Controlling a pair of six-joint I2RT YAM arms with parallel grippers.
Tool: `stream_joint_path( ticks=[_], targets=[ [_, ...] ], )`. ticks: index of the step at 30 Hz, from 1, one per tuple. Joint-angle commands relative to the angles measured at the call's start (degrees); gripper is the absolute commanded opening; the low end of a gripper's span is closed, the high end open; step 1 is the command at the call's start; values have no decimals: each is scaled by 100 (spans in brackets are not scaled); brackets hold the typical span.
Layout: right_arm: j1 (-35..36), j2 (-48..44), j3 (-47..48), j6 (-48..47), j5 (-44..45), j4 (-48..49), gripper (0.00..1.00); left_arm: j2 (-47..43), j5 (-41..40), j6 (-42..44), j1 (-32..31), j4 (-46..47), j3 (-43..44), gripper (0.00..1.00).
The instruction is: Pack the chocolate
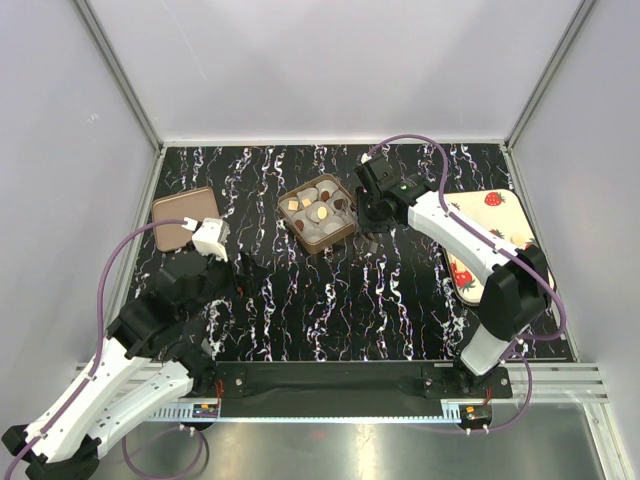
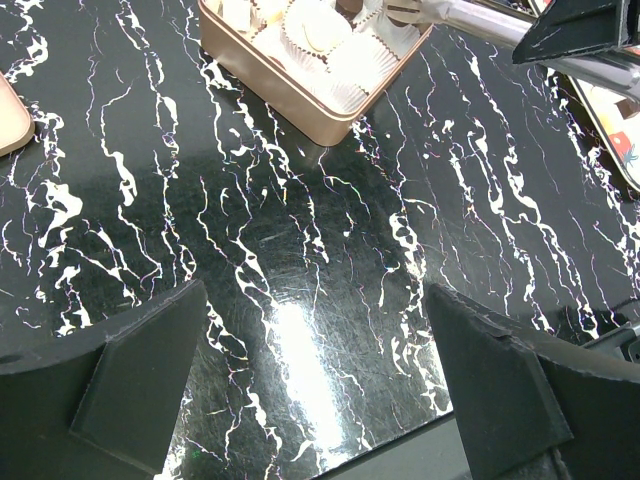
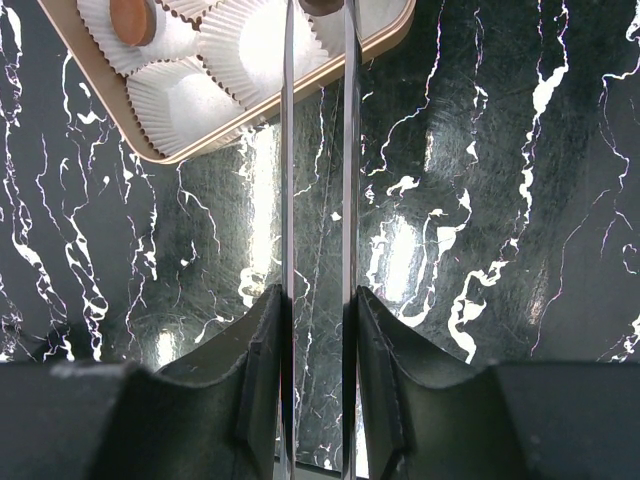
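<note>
A tan box (image 1: 345,232) of white paper cups holds several chocolate pieces (image 1: 320,213), dark brown and tan. My right gripper (image 1: 372,203) is just right of the box, shut on metal tongs (image 3: 288,150). The tongs reach over the box's corner (image 3: 385,40), and a dark brown chocolate (image 3: 322,5) sits between their tips at the frame's top edge. A tan round chocolate (image 3: 132,18) lies in a cup. My left gripper (image 2: 320,380) is open and empty, hovering over the marbled table well short of the box (image 2: 290,100).
The box's tan lid (image 1: 183,217) lies at the far left. A pale tray with red strawberry prints (image 1: 490,235) lies at the right under my right arm. The black marbled table (image 1: 380,300) is walled in on three sides.
</note>
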Motion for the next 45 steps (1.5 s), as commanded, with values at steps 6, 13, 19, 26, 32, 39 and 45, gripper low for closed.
stream_joint_path(
  ticks=[6,13,19,26,32,39,45],
  targets=[
    [85,92,128,70,177,71,37,-66,-33,64,7,242,-21,99],
    [112,101,154,96,265,0,41,-57,-24,64,7,250,-12,99],
    [129,83,224,87,353,-61,45,-66,-24,64,7,242,-12,99],
    [138,-39,540,9,424,-228,45,-74,-33,64,7,250,-21,99],
    [129,-548,875,-141,967,-701,45,-66,-33,64,7,250,-21,99],
    [-616,-1357,419,-141,1259,-1133,45,-83,-7,55,7,250,-21,99],
    [-2058,-2184,-478,-211,775,-914,45,-92,19,55,7,251,-30,99]
  ],
)
